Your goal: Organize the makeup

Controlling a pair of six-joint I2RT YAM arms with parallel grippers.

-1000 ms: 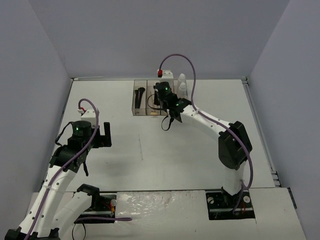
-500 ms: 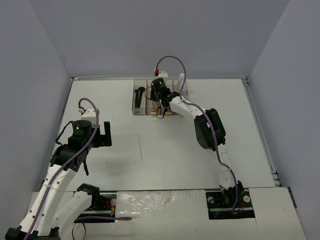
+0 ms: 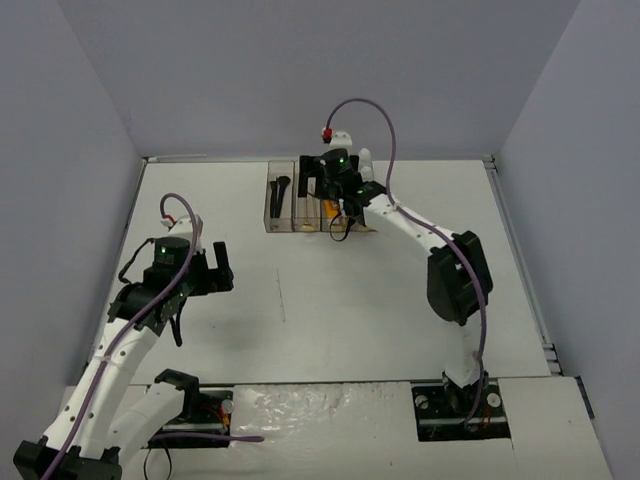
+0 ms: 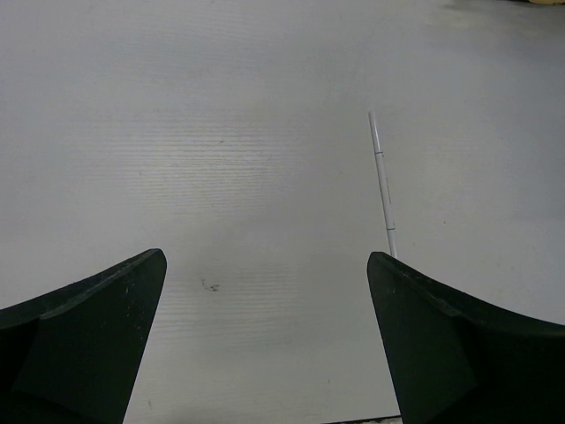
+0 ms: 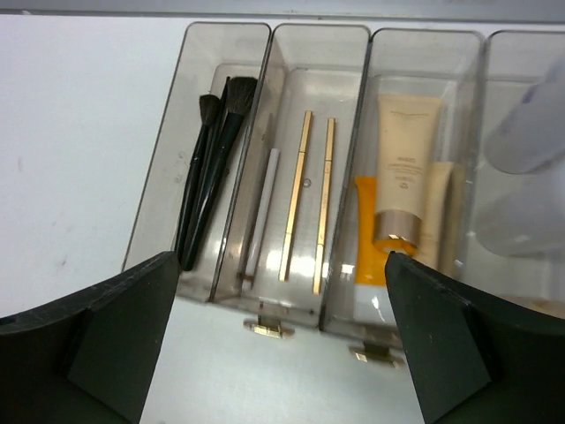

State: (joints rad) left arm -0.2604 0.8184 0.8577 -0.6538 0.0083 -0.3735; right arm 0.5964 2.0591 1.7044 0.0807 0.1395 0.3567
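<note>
**Boxed makeup (image 5: 309, 194) at the far edge of the bench (image 3: 400, 300)**

The bench is white and finely ribbed, with plain grey walls (image 3: 300, 80) around it. A smoky clear box (image 5: 364, 132) holds black brushes (image 5: 212, 168), gold sticks (image 5: 296, 194), a beige tube (image 5: 406, 141), an orange tube (image 5: 369, 230) and blurred pale bottles (image 5: 521, 177). The beige tube's print is too small to read. The right end effector (image 5: 282, 261) above the box and the left end effector (image 4: 267, 258) near the left edge both gape wide, holding nothing.
</note>
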